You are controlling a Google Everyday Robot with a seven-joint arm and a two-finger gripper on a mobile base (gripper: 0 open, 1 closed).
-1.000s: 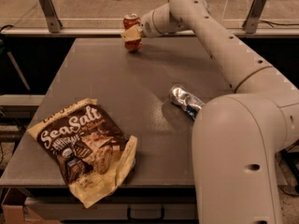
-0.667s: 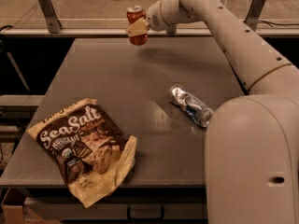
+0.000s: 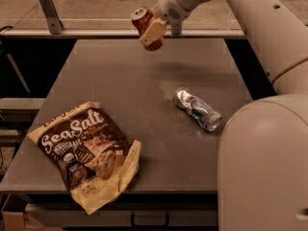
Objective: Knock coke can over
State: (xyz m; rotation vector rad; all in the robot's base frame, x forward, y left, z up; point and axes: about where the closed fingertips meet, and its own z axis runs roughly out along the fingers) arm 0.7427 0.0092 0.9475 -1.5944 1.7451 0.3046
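The coke can (image 3: 143, 24), red with a silver top, is held in my gripper (image 3: 152, 32) at the top centre of the camera view. It is lifted clear above the far part of the grey table (image 3: 120, 90) and tilted to the left. The gripper's cream finger pad (image 3: 153, 31) lies across the can's front. The white arm reaches in from the upper right.
A crushed silver and blue can (image 3: 198, 109) lies on the table right of centre. A brown "Sea Salt" snack bag (image 3: 85, 150) lies at the front left. The robot's white body (image 3: 262, 162) fills the lower right. A rail (image 3: 96, 32) runs behind the table.
The gripper has lifted the coke can off the far edge of the table and tilted it to the left. The crushed can and the bag have not moved.
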